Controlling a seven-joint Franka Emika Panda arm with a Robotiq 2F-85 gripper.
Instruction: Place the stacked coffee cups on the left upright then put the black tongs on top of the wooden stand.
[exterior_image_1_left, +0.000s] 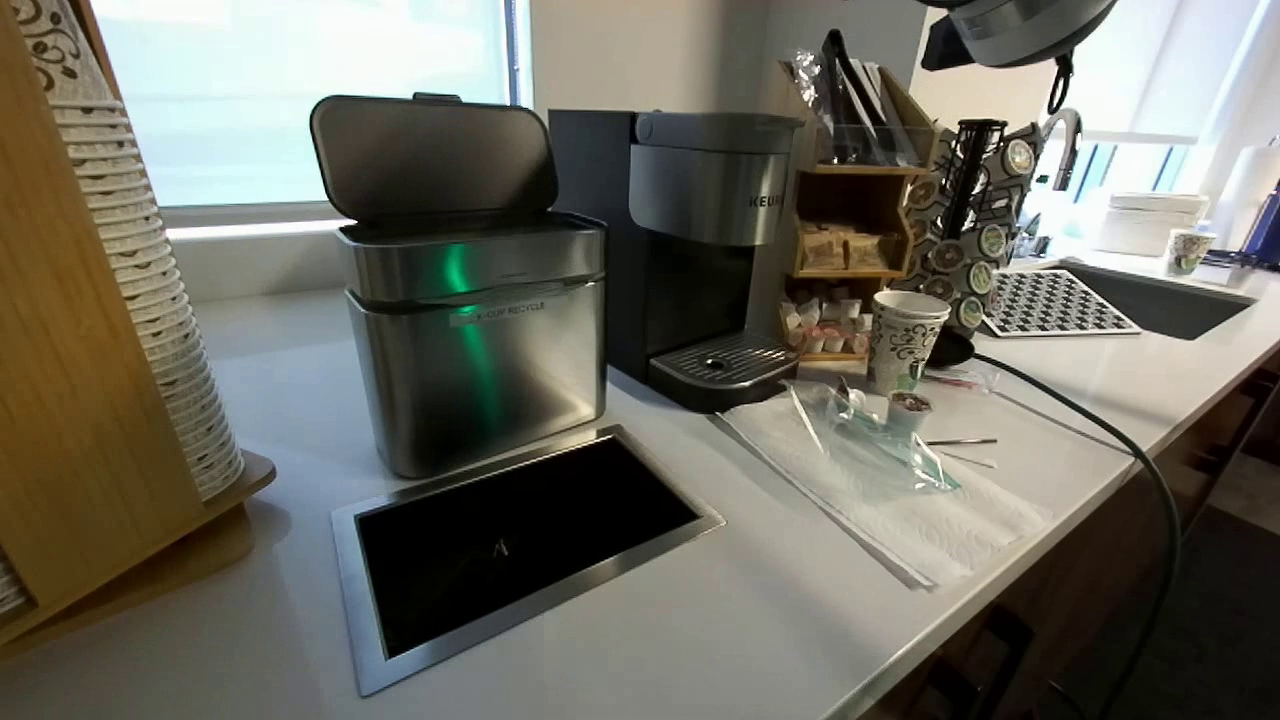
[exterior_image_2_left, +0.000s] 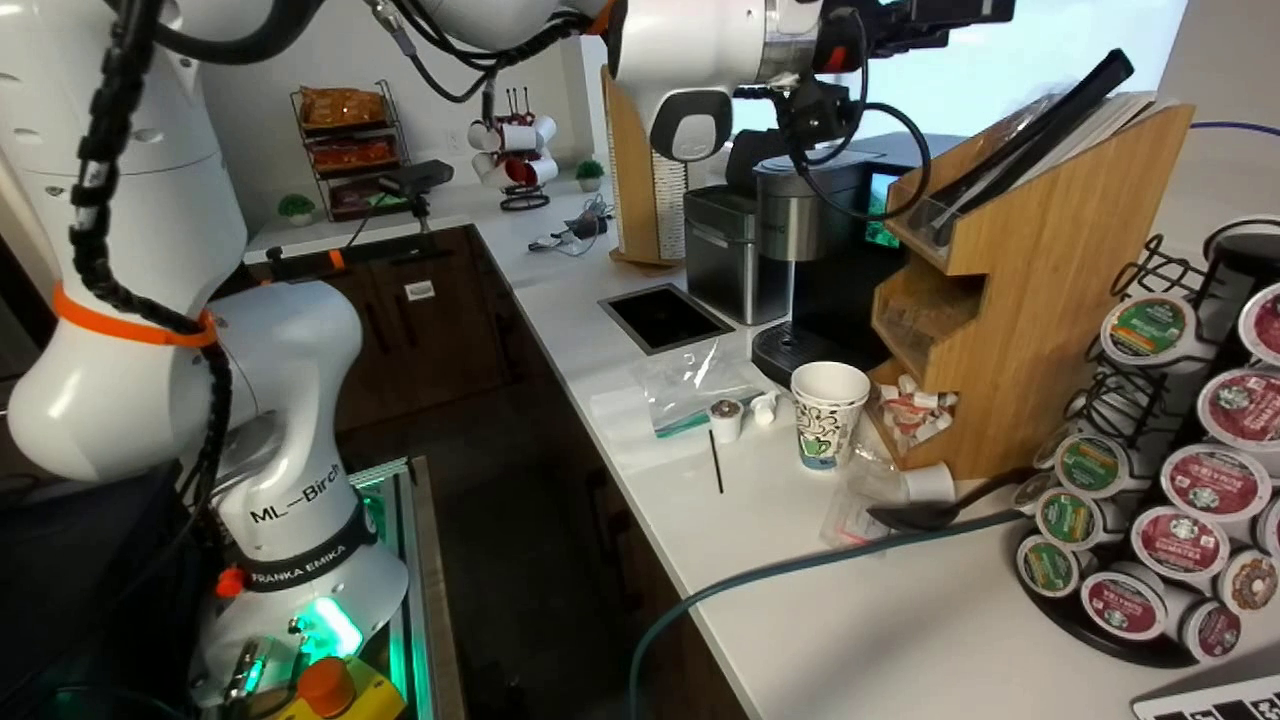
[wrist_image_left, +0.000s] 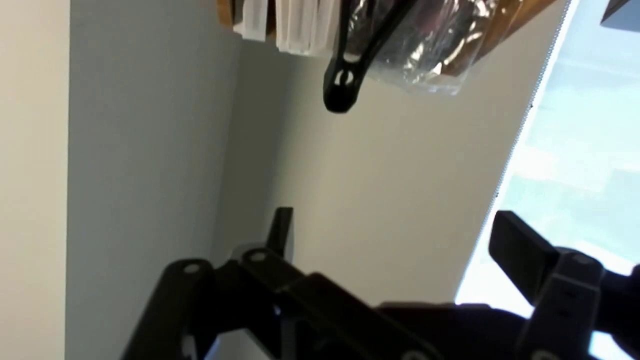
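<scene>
The stacked coffee cups, pale with a leafy print and nested, stand upright on the counter in front of the wooden stand. The same cups appear in an exterior view near the coffee machine. Slim black tongs lean in the top compartment of the stand, among white packets and clear plastic; in the wrist view the joined end of the tongs sticks out past the packets. My gripper is raised high above the counter, its fingers wide apart with only wall and window behind the gap. It touches neither cups nor tongs.
A coffee machine and a steel recycle bin stand along the wall. A framed dark opening is set in the counter. A plastic bag, a pod carousel and a green cable also lie around.
</scene>
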